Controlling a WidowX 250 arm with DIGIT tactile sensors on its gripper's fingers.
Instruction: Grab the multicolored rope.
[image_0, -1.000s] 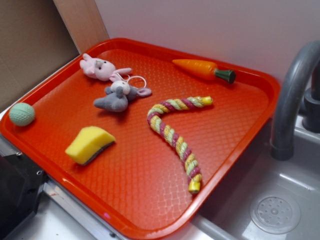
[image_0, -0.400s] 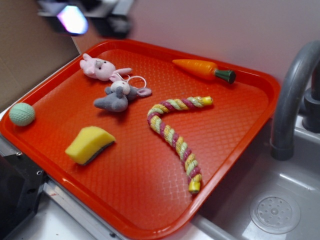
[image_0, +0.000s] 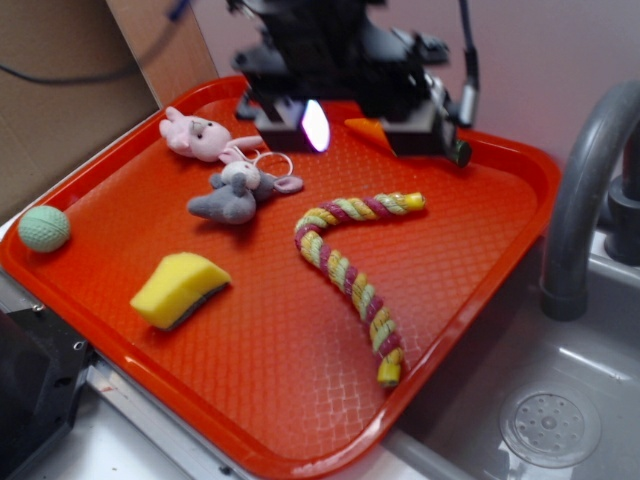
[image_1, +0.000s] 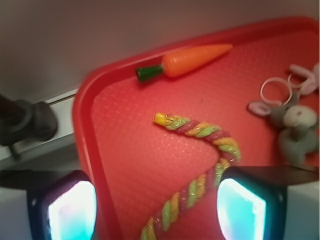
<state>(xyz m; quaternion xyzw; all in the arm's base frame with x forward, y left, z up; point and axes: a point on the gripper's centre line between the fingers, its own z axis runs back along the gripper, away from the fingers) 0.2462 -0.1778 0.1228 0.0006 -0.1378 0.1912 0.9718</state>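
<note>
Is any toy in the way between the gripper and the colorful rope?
Nothing visible blocks it. In the wrist view the multicolored rope lies bare on the red tray, below the open gripper; the carrot lies apart from it.

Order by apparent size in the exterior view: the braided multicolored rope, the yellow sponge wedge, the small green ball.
1. braided multicolored rope, longest by far
2. yellow sponge wedge
3. small green ball, clearly smallest

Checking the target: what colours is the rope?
Yellow, light green and magenta-pink twisted strands on the rope, clearest in the exterior view.
</note>
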